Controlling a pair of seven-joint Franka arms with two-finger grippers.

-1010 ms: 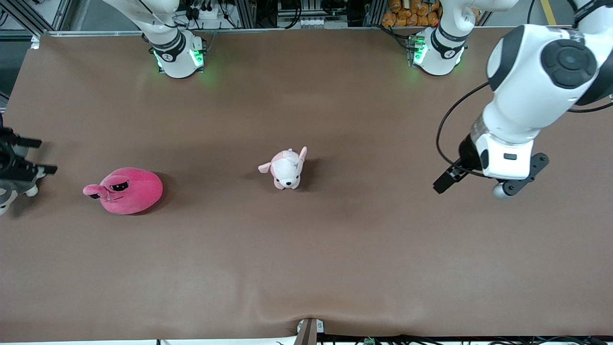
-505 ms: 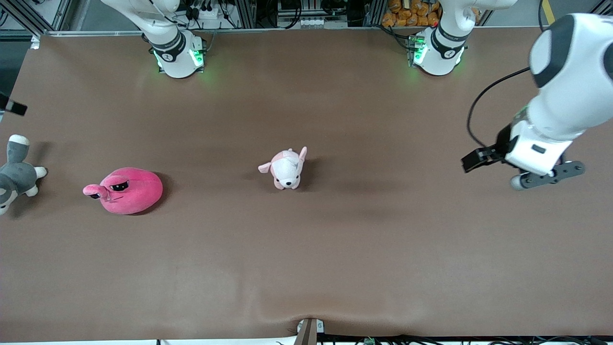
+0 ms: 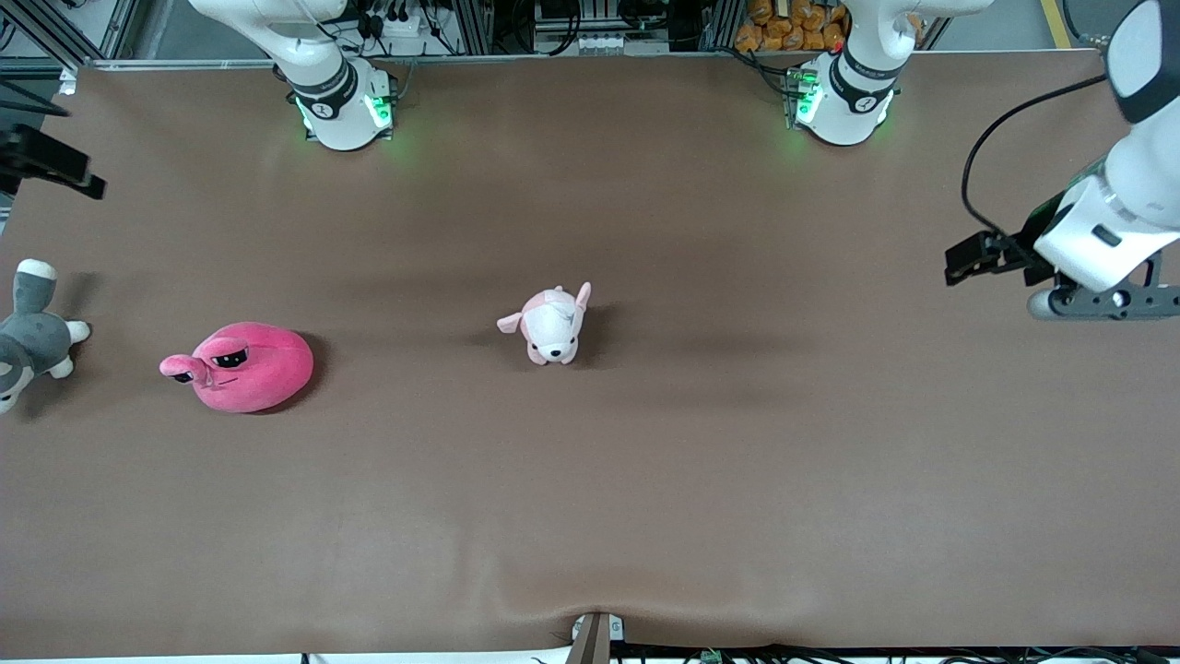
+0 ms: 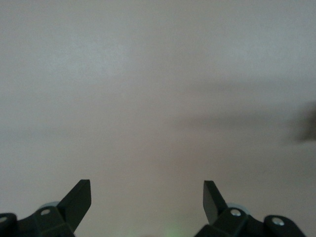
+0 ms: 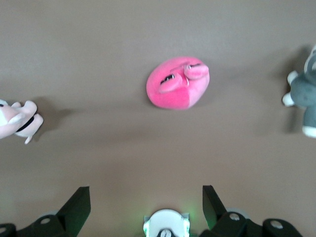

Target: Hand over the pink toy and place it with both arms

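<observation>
The pink toy is a round hot-pink plush with half-lidded eyes and a snout. It lies on the brown table toward the right arm's end and also shows in the right wrist view. My right gripper is open and empty, high over the table. In the front view only a black part of it shows at the edge. My left gripper is open and empty over bare table. The left arm hangs over its own end of the table.
A pale pink-and-white puppy plush stands mid-table and also shows in the right wrist view. A grey-and-white plush lies at the table edge beside the pink toy, seen too in the right wrist view. The arm bases stand along the table's edge farthest from the front camera.
The left arm has swung outward toward its own end of the table. The right gripper has left the spot over the grey plush and moved toward the bases' edge. The toys have not moved.
</observation>
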